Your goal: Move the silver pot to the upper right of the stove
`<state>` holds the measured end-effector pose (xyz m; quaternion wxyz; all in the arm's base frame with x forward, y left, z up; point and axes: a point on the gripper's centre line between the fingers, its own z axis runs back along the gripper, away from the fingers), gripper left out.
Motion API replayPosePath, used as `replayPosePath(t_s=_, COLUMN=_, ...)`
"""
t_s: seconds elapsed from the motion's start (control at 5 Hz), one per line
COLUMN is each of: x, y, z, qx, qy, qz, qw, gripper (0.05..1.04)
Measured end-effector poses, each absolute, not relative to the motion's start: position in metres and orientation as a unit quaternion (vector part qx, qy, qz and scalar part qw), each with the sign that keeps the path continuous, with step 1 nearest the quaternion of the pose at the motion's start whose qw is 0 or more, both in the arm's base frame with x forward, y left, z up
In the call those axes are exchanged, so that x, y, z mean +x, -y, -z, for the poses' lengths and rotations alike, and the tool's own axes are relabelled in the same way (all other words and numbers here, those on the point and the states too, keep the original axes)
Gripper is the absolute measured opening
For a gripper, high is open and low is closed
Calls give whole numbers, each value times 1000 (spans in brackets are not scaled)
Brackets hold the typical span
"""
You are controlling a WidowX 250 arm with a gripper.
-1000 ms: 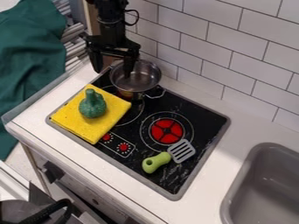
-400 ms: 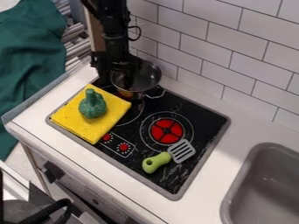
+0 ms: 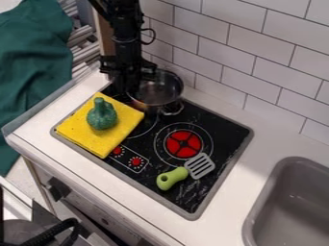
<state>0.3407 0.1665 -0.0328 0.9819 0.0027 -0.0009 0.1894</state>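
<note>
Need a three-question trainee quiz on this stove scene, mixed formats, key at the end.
1. Fill in: as the camera sees it, the tool hangs at the ____ side of the silver pot.
2. True or false: the dark green toy vegetable is inside the silver pot.
3. The spatula has a handle that is: A) yellow, B) light green, C) red.

Key: 1. left; 2. false, it is on the yellow cloth; 3. B
</note>
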Motion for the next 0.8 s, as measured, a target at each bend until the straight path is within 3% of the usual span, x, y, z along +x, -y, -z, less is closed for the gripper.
replayPosePath(t_s=0.2, x=341, y=-165, z=33, qx=0, qy=6, qz=-193, qw=981, gripper=67)
replayPosePath(t_s=0.4, x=342, y=-162, z=30, qx=-9, qy=15, qz=-199, qw=980, gripper=65)
replayPosePath(t_s=0.8, x=345, y=-143, z=-13, qx=-13, qy=76, qz=-207, qw=975, gripper=55)
